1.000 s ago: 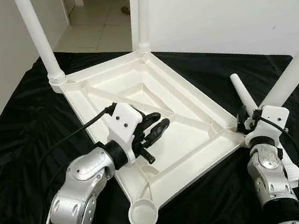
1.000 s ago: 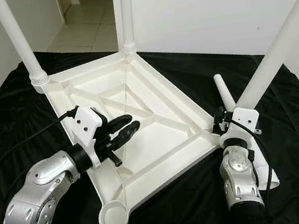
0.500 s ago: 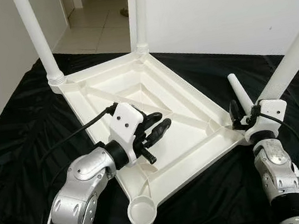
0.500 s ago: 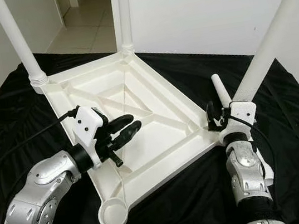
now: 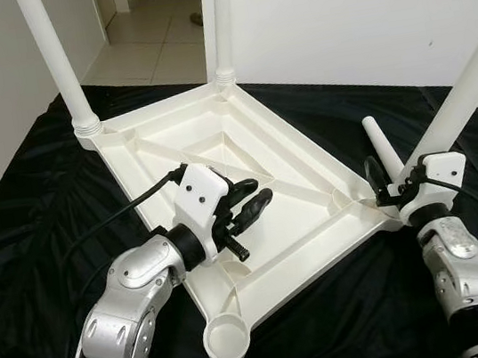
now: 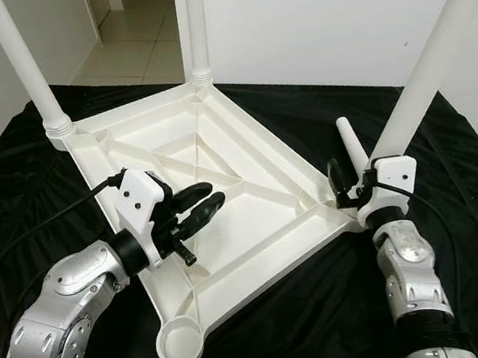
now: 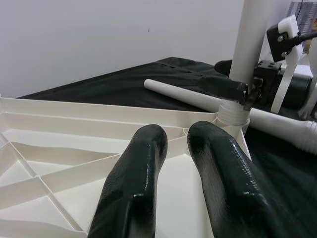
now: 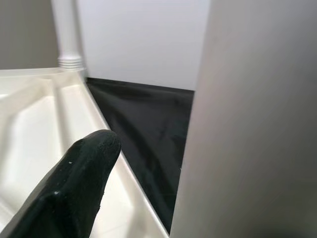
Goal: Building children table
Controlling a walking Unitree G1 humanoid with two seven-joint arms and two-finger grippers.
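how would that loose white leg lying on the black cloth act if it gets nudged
The loose leg is a smooth round tube, so it would probably roll or slide. It looks hollow plastic, likely light and stiff. The wrinkled black cloth and the upturned tabletop beside it may stop it going far.

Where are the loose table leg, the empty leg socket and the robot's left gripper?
loose table leg [image 5: 382, 149], left eye view, mid-shaft, lying on the black cloth.
empty leg socket [image 5: 225, 337], left eye view, round cup's rim at the tabletop's near corner.
left gripper [image 5: 264, 190], left eye view, between the fingertips.
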